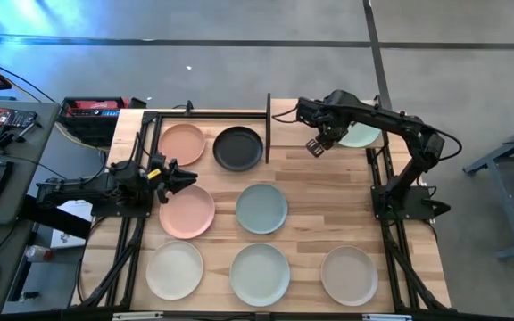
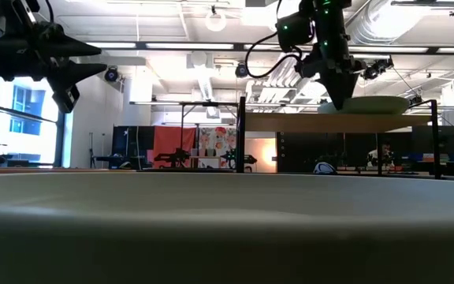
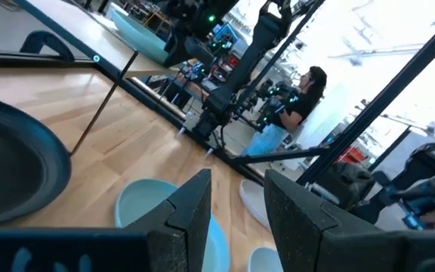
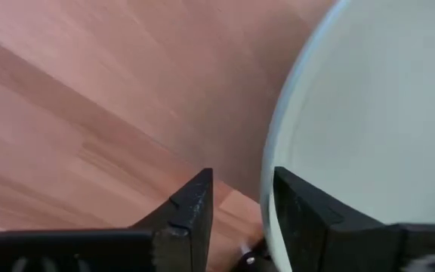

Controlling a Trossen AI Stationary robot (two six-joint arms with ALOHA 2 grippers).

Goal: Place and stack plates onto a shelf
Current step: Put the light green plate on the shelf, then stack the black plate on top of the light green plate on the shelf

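The shelf (image 1: 297,129) stands at the table's far right, a light board on a black frame, also seen in the low view (image 2: 306,123). One pale blue-green plate (image 1: 362,137) lies flat on it (image 2: 373,104). My right gripper (image 1: 318,143) hangs over the shelf, pointing down, open at that plate's rim (image 4: 242,189). Seven plates lie flat on the tabletop: pink (image 1: 181,143), black (image 1: 238,148), pink (image 1: 186,210), blue-green (image 1: 261,207), cream (image 1: 174,269), pale green (image 1: 260,274), beige (image 1: 349,275). My left gripper (image 1: 187,176) is open (image 3: 239,189), raised between the two pink plates. My right gripper comes from above with its fingers pointing down. One finger (image 4: 308,219) stands right at the pale plate's rim (image 4: 269,189), and the other is over the bare shelf board. Whether the finger touches the rim, I cannot tell. The plate lies flat on the shelf.
The shelf's black end post (image 1: 269,120) rises beside the black plate. The left part of the shelf board is bare. Black table-frame rails (image 1: 136,223) run along both sides. A person (image 3: 300,94) stands in the room beyond the table. A plate rim (image 2: 227,229) fills the low view's foreground.
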